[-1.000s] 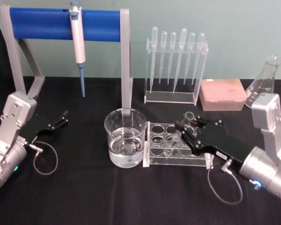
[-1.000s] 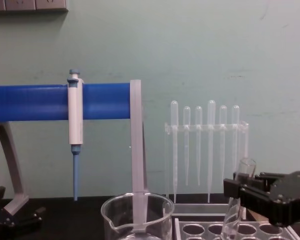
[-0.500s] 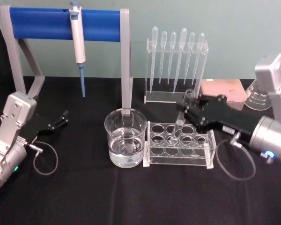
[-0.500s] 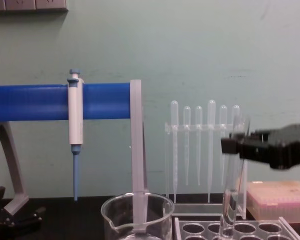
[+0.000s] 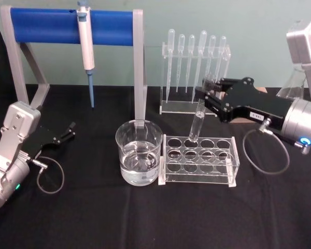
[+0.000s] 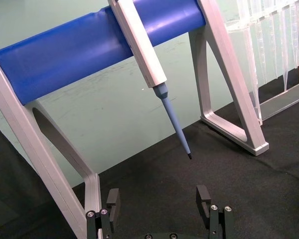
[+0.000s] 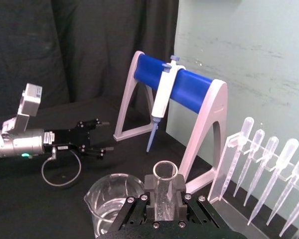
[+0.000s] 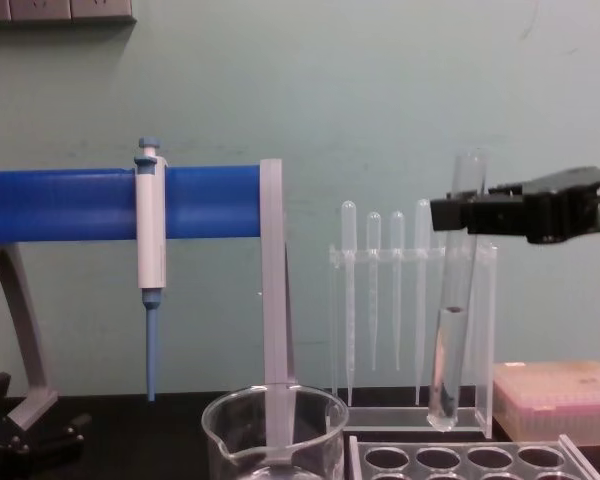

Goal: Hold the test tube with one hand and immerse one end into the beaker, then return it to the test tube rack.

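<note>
One tube (image 5: 196, 123) is clamped below its rim by the right gripper (image 5: 205, 97), its bottom held clear above one rack (image 5: 199, 174). One beaker (image 5: 139, 154) is seen down-left, open air between. The left gripper (image 5: 68, 130) is parked far off, fingers apart.

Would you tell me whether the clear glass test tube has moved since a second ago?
Yes, the test tube rose: its bottom, earlier inside the clear plastic rack, now hangs above it.

The beaker (image 5: 122, 155) is set mid-worktop (image 5: 145, 218), with the test tube rack (image 5: 197, 175) just beside it on the right. The test tube (image 5: 196, 127) is held above the rack's back row. The pipette stand (image 5: 191, 107) is placed behind the rack, near the back edge.
</note>
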